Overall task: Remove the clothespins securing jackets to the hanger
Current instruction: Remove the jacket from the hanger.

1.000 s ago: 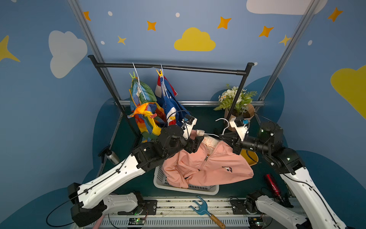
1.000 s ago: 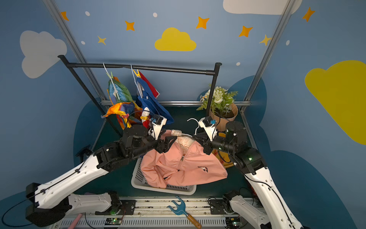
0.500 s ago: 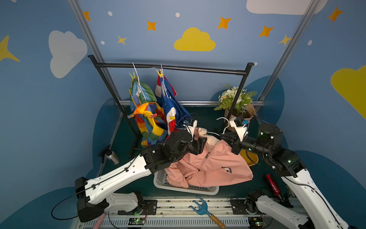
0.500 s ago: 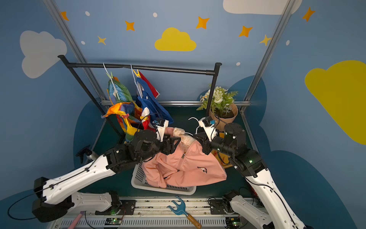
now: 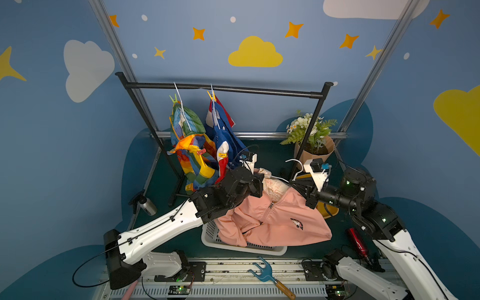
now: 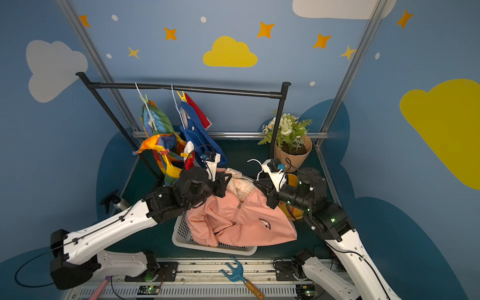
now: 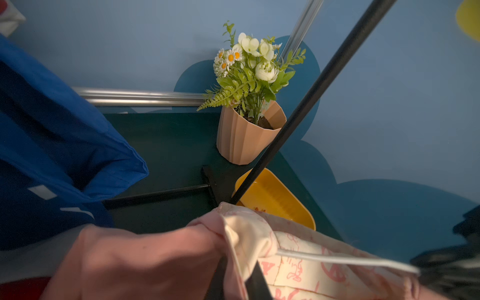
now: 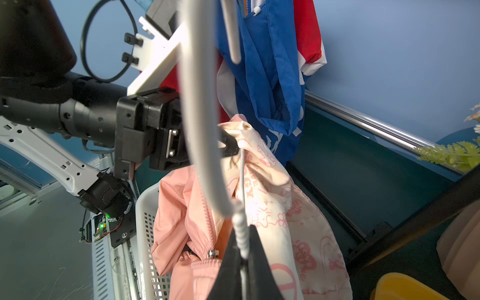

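**Blue cloud-and-star booth: both grippers now clamped at the pink jacket's neck**

At the middle of the dark green floor, the left gripper (image 8: 230,146) is pinched shut on the cream printed lining (image 8: 270,197) at the neck of the pink jacket (image 5: 272,223). A second ago its jaws stood wide, and the arm has since swung farther toward the middle. The right gripper (image 8: 242,241) is closed tight on the twisted neck of the white hanger (image 8: 200,117), as it was a second ago.

Only the right wrist view shows both grips plainly; in both top views the gripper bodies hide them. The left wrist view shows lining bunched between two dark fingers, with the flower pot (image 7: 244,140) and a yellow dish (image 7: 280,200) behind the rack post (image 7: 311,88). Only the top views take in the clothespins.

The pink jacket's neck spans the gap between the grippers. Its body droops toward the camera into the white basket (image 5: 209,233), chest patch up. The rainbow jacket (image 5: 187,124) and blue jacket (image 5: 223,130) hang from the black rail (image 5: 246,89). Close under the rail, the green clothespin (image 5: 173,99) and far yellow clothespin (image 5: 211,95) stand upright, handles up. Lower down, the red clothespin (image 5: 200,151) and near yellow clothespin (image 5: 222,155) lie roughly level.
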`<state>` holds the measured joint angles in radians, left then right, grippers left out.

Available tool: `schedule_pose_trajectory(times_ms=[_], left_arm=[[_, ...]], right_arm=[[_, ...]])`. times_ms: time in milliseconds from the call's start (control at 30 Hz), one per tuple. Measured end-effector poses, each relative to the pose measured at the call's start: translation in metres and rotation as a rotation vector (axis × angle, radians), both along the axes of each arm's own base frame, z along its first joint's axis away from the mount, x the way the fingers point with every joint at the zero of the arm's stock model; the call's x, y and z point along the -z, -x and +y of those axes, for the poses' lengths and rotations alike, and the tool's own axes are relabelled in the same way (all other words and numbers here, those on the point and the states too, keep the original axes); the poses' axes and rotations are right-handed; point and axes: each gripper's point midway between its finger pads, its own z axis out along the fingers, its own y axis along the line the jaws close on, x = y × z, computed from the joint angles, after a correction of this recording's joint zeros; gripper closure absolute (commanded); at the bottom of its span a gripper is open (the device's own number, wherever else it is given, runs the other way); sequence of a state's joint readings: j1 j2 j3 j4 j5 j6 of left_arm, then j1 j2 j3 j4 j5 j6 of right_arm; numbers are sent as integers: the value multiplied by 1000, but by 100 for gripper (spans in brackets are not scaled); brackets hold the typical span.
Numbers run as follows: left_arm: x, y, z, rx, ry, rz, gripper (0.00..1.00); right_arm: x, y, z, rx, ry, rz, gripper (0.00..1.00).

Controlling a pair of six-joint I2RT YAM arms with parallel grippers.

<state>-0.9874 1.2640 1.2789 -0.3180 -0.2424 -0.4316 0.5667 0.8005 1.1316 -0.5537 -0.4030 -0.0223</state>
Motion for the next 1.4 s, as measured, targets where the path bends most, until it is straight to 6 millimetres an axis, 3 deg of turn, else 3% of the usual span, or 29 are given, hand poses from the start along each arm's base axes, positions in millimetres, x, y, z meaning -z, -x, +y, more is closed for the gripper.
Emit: schedule_pose_trajectory(times_ms=[233, 600, 733, 900, 1033, 1133, 1300, 1400], left_arm=[[5, -3, 12, -20, 3, -1, 96], [-16, -14, 51, -127, 42, -33, 96], [-14, -21, 67, -175, 30, -25, 96], [-8, -23, 69, -179, 27, 2, 96], [-5, -22, 64, -159, 28, 15, 96], [0, -16, 50, -137, -17, 18, 96], [15, 11, 19, -54, -95, 15, 96], [18, 26, 9, -15, -110, -1, 96]], right_arm=[[3, 10, -10, 15, -1, -25, 100], [-12, 37, -30, 29, -42, -90, 100], [-17, 45, -36, 35, -61, -107, 100], [-26, 50, -39, 44, -101, -112, 100], [-30, 39, -40, 93, -113, -82, 100], [-44, 24, -34, 115, -146, -61, 100], [-79, -10, -18, 147, -199, -72, 100], [-86, -26, -8, 148, -222, -80, 100]])
